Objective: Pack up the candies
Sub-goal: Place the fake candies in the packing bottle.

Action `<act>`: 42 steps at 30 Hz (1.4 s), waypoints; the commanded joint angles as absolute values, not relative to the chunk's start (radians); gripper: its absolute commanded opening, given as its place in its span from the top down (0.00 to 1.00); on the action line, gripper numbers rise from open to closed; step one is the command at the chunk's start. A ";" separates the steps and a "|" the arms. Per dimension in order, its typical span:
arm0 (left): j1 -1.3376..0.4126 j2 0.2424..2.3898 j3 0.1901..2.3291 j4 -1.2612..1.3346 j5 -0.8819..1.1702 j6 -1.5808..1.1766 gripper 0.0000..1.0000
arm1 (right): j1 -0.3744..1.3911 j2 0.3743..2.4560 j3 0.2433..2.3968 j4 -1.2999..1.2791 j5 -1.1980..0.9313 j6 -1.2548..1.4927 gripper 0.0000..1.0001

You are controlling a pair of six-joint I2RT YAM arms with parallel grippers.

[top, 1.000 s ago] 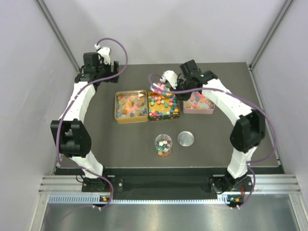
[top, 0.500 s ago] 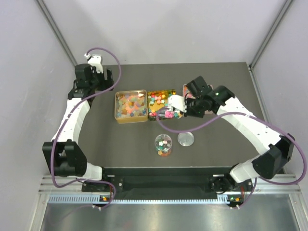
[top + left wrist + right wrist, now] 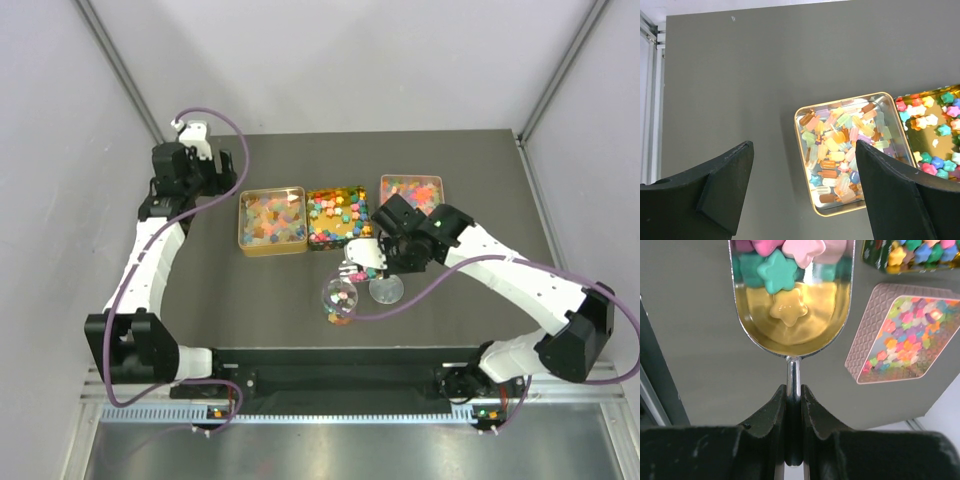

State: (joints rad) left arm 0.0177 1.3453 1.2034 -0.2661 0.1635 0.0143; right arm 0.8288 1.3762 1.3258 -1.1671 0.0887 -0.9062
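My right gripper (image 3: 794,390) is shut on the thin handle of a metal scoop (image 3: 790,335). The scoop carries star-shaped candies (image 3: 777,271) in pink, teal and yellow. In the top view the scoop (image 3: 360,258) hangs just up and right of a clear jar (image 3: 338,302), which is partly filled with candies. My left gripper (image 3: 804,147) is open and holds nothing. It hovers at the far left (image 3: 215,165), above the table beside a gold tin (image 3: 840,212) of popsicle-shaped candies.
Three tins stand in a row: the gold one (image 3: 240,222), a middle one (image 3: 311,222) of bright stars, and a pink one (image 3: 411,178) at the right, also seen as the pink tin (image 3: 860,347). A round silver lid (image 3: 386,289) lies right of the jar.
My right arm has swung from the tins toward the near edge, carrying the loaded scoop to beside the jar. The left arm has shifted slightly left, still open.
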 commanded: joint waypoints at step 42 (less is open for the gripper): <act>-0.024 1.364 1.267 -0.268 0.716 -0.136 0.21 | 0.862 1.422 1.508 -1.212 0.318 -0.853 1.00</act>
State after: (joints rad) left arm 0.0345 1.3563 1.2091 -0.2653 0.4065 -0.0761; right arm 0.9504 1.4082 1.3777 -1.2667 0.3710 -0.9195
